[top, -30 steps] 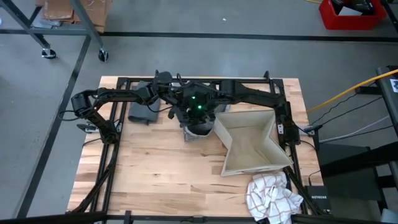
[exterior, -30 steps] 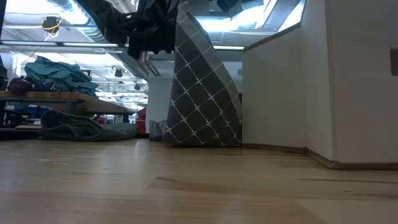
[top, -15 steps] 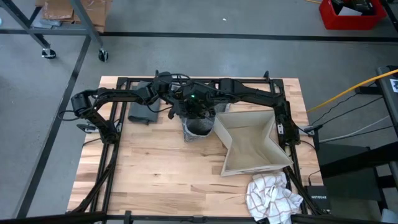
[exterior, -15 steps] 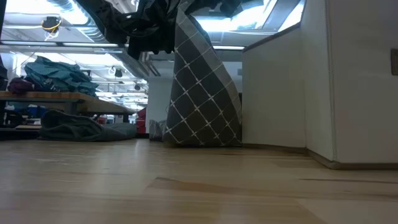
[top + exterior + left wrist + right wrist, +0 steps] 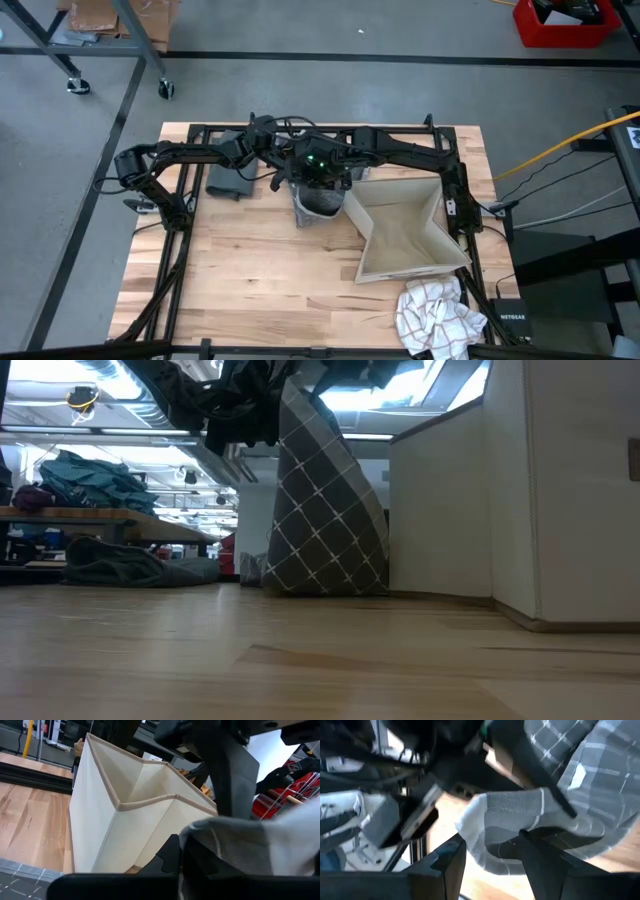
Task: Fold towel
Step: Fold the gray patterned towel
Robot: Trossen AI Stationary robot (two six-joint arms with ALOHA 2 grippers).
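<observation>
While the left gripper [image 5: 290, 172] is clamped shut on the top edge of the grey checked towel [image 5: 325, 510], we see the right gripper [image 5: 490, 852] standing apart around a neighbouring fold, not yet pinched. We note the towel hangs above the table [image 5: 260, 270], just beside the fabric bin [image 5: 405, 235]. We judge the loose fold could slip free, or the hem snag the bin.

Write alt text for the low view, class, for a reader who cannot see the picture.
A grey towel with a white grid pattern hangs from dark robot grippers at the top of the picture, its lower edge resting on the wooden table. A tall cream fabric bin stands to its right, and heaps of cloth lie far behind on the left.
</observation>
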